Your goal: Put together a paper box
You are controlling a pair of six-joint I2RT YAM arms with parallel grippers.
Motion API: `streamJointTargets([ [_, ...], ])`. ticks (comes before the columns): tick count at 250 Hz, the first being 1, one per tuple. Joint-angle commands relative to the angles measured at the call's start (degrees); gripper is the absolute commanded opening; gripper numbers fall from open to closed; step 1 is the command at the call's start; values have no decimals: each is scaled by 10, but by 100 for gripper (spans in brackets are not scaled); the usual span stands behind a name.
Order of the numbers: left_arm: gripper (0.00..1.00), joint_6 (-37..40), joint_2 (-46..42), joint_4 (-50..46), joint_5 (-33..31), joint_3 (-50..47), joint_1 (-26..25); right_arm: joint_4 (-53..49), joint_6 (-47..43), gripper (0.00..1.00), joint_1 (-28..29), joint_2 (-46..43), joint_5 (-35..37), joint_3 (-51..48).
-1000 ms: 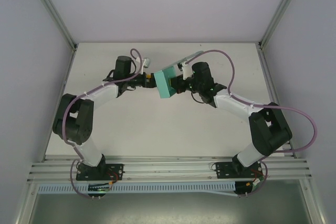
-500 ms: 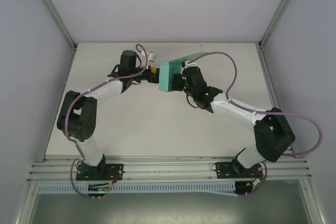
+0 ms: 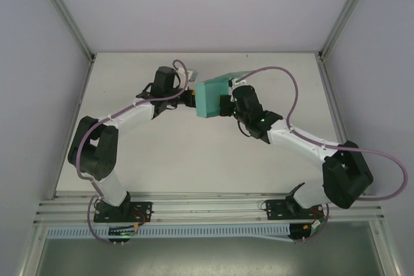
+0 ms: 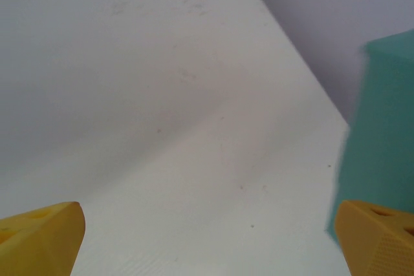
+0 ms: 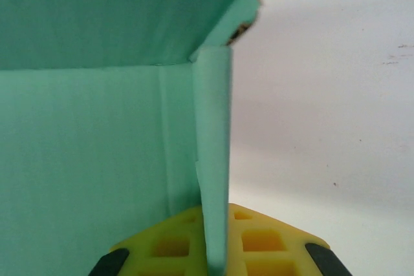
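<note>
Presently held. Right gripper [image 5: 217, 240]: yellow moulded pads [image 5: 262, 245] pinch a thin upright wall of the teal-green, creased paper-card box [image 5: 97, 147], one pad on each side of the wall.

Left gripper [image 4: 207, 244]: yellow fingertips [image 4: 39, 237] spread wide, nothing between them. A teal face of the box stands just beside one tip; contact cannot be told.

Location, top view: the box [image 3: 212, 97] sits between the two grippers over the far middle of the white flat tabletop [image 3: 194, 159], with one loose teal flap [image 3: 238, 74] angled out on its far side. Whether its base rests on the tabletop cannot be told.

Step in hand, judged: right arm steadies the shell while the left comes in to fold or press a panel.

Handling notes:
- Hold the pinch firm but light, since thin card dents.
- Bring the spread fingers in square to the face.
- Press along a crease, not mid-panel.
- Push towards the pinched wall so the box neither twists nor slips free.
</note>
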Motion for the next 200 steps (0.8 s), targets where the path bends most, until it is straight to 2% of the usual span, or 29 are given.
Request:
streamJointTargets([
  [1,98,-60,-37,-79,-110,-46,18,-43,-40,0,8,-30,42,10],
  [12,98,-73,-53,-113,-150,-60,30,-90,-37,0,7,-27,75,19],
  [28,99,-80,-79,-168,-244,-69,33,-162,-10,0,4,-11,119,38],
  [46,99,-85,-109,-221,-334,-77,34,-226,27,0,0,20,139,58],
  [75,98,-86,-153,-268,-405,-89,37,-284,83,0,0,92,157,85],
  [132,98,-74,-195,-252,-393,-119,40,-348,131,0,0,229,141,155],
  [200,99,-45,-204,-214,-350,-139,40,-317,160,2,-3,304,55,174],
])
